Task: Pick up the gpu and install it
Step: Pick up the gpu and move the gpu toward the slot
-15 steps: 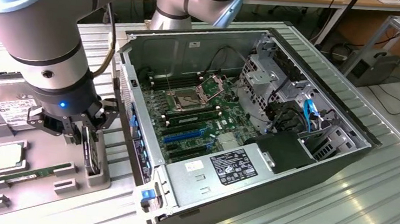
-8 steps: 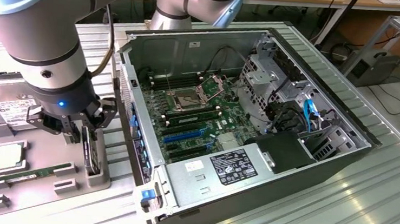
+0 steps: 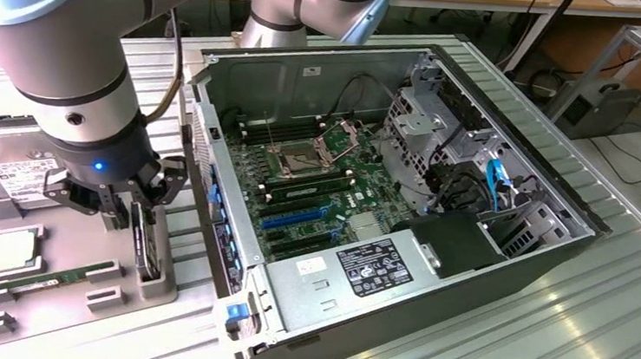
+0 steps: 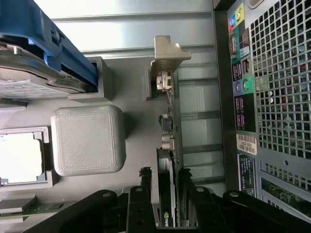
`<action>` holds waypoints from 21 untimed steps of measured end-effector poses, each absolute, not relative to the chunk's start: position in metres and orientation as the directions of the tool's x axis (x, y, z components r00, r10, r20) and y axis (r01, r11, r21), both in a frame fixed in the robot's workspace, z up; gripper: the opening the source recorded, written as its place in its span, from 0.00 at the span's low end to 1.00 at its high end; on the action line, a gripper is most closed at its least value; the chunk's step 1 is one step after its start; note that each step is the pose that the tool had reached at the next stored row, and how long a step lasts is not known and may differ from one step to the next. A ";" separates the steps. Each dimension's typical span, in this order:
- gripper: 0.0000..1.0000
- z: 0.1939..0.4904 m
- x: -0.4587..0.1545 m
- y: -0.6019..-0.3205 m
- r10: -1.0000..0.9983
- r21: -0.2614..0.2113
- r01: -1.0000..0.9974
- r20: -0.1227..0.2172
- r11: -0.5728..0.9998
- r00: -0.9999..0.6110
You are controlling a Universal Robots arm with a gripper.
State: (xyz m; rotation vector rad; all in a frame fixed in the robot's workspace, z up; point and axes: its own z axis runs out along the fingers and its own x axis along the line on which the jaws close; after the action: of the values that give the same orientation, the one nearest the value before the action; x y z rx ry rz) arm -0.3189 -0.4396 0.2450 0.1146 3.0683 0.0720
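Exterior view: arm (image 3: 69, 62) is down over the grey fixture plate (image 3: 66, 231) at the exterior view's left, beside the open PC case (image 3: 462, 288). Claw (image 3: 140, 216) sits low over the gpu (image 3: 148, 253), which stands on edge in a slot holder at the plate's case-side edge. Claw is open, one finger on each side of the card, nothing clamped. Card is seated in the holder, not lifted. On the same plate, away from the case: hard drive (image 3: 8, 171), CPU (image 3: 12, 250), RAM stick (image 3: 39, 281). Case lies side-open on the ribbed metal surface (image 3: 585, 342), with the motherboard (image 3: 320, 179) exposed and the power supply (image 3: 365, 262) at the near end.

Wrist view: gpu (image 4: 167, 126) is seen edge-on and runs straight into the claw (image 4: 165, 171). Black fingers (image 4: 145, 194) straddle it. A thin gap shows on at least one side, so the jaws are apart with no grip. The card's silver end bracket (image 4: 165, 60) is at the far end, clear of the fingers. A grey square block (image 4: 88, 141) sits just beside the card on the plate (image 4: 131, 97). Hard drive (image 4: 24, 87) in its blue carrier, CPU (image 4: 19, 158) and RAM stick (image 4: 34, 208) lie beyond the block. The case's perforated rear panel (image 4: 277, 87) with its port column is on the card's other side, close but not touching.
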 end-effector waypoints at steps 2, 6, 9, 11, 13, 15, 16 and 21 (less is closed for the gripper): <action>0.36 0.244 -0.319 -0.439 0.076 0.049 0.073 -0.069 0.996 -0.995; 0.35 0.244 -0.319 -0.439 0.076 0.049 0.073 -0.069 0.996 -0.995; 0.27 0.244 -0.319 -0.439 0.076 0.049 0.073 -0.069 0.996 -0.995; 0.27 0.244 -0.319 -0.439 0.076 0.049 0.073 -0.069 0.996 -0.995; 0.27 0.244 -0.319 -0.439 0.076 0.050 0.073 -0.069 0.996 -0.995; 0.27 0.244 -0.319 -0.439 0.075 0.050 0.072 -0.069 0.996 -0.995; 0.27 0.244 -0.318 -0.439 0.071 0.050 0.068 -0.068 0.996 -0.995; 0.26 0.244 -0.314 -0.439 0.055 0.049 0.052 -0.060 0.997 -0.997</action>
State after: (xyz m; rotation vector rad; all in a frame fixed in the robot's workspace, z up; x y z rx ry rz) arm -0.3140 -0.4394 0.2437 0.0828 3.0779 0.0735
